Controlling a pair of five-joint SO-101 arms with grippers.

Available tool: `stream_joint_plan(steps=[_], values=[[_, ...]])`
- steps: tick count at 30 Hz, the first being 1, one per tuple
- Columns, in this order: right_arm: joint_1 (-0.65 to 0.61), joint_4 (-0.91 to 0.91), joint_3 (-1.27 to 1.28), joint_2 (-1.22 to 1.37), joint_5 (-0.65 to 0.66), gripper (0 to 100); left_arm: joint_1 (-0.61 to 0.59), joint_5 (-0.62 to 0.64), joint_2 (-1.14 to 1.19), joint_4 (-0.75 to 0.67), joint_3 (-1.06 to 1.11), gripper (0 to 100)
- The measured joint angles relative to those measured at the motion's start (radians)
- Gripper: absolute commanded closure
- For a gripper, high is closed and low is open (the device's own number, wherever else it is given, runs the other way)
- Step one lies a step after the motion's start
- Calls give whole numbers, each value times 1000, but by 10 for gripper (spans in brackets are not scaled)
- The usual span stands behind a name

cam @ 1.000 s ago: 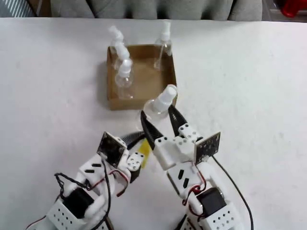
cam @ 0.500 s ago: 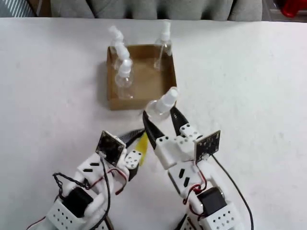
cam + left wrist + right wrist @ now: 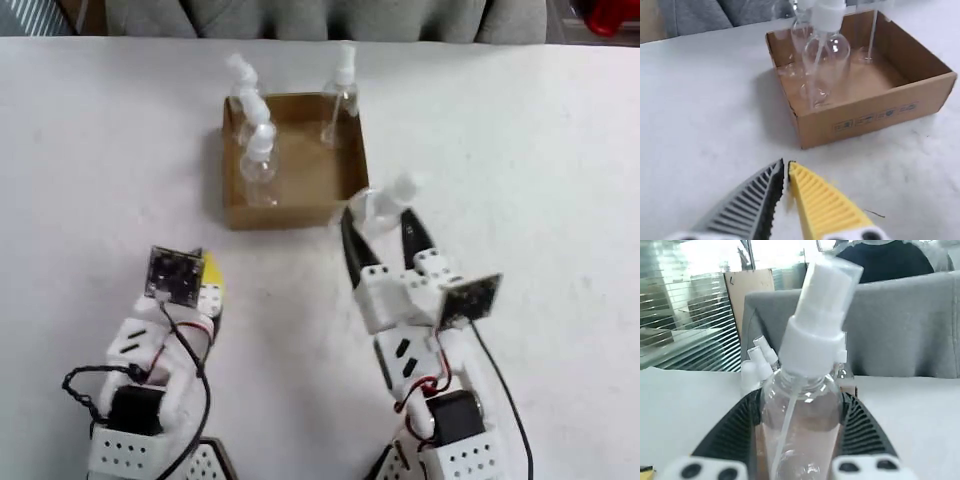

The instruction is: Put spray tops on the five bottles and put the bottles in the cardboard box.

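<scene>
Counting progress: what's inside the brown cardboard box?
The cardboard box holds clear plastic spray-topped bottles: a cluster along one wall, a lone bottle apart. The cluster overlaps, hiding its count.

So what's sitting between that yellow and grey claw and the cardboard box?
Nothing. In the left wrist view, only a bare stretch of white table lies between the left gripper and the cardboard box.

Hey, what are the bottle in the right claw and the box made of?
Clear round bottle: seemingly glossy transparent plastic; the dip tube shows through. Its white spray top: opaque, smooth plastic. Brown cardboard box: matte cardboard, with raw cut edges.
</scene>
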Motion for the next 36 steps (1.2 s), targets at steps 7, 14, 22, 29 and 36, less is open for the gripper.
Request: stream_joint_plan(steps=[7,14,22,29,36], values=[[15,-98,-14,5,60,984,-23,-5,0,107,0,980],[14,-135,-54,29,107,984,-23,-6,0,178,0,980],[12,-186,-301,376,149,984,-23,-6,0,196,0,980],[12,-348,-407,712,149,983,-23,-6,0,219,0,980],[12,-500,-437,988,149,983,-23,-146,0,253,0,980]])
